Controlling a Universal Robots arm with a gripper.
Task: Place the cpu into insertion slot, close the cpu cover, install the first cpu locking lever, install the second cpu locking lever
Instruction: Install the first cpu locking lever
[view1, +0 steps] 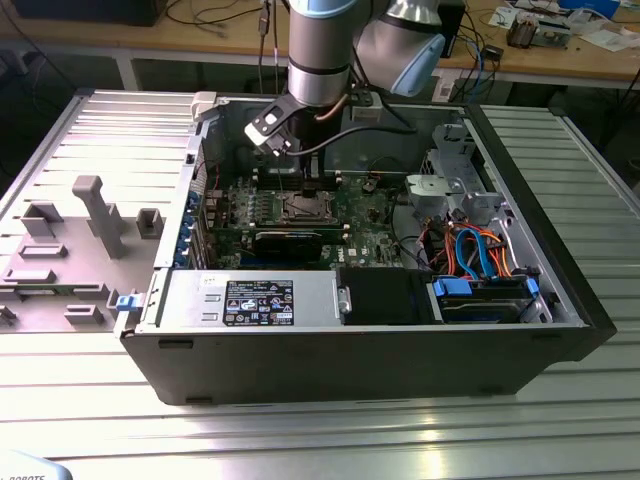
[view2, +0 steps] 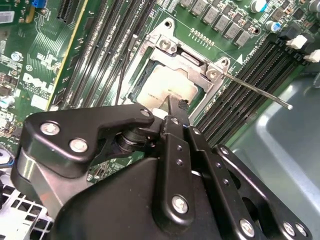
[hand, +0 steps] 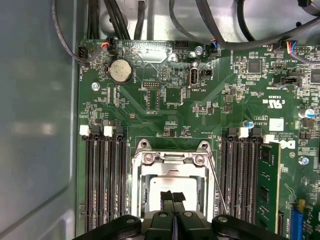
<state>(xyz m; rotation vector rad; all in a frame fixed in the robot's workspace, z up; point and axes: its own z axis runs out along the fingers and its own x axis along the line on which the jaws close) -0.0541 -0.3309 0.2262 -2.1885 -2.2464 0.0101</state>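
Your ribbed metal table (view1: 300, 440) carries the open computer case (view1: 350, 362), with benches behind. The gripper (hand: 173, 197) has its fingers pressed together, holding nothing, tips at or on the cpu (hand: 172, 183) directly beneath. The cpu sits in the insertion slot (hand: 137, 185), and the cpu cover (hand: 172, 161) looks to be down around it. Just beyond, two locking levers stand unlatched. Press squarely, without sliding.

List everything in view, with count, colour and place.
computer case: one, black, on ribbed metal table
motherboard: one, green, inside the case
cpu cover: one, silver, down on the motherboard
cpu: one, grey, framed by the cover
locking levers: two, silver, angled out beside the cover
coin battery: one, silver, on the motherboard
power supply: one, silver, in the case
end effector: one, black, shut, over the cpu
arm: one, grey and blue, above the case
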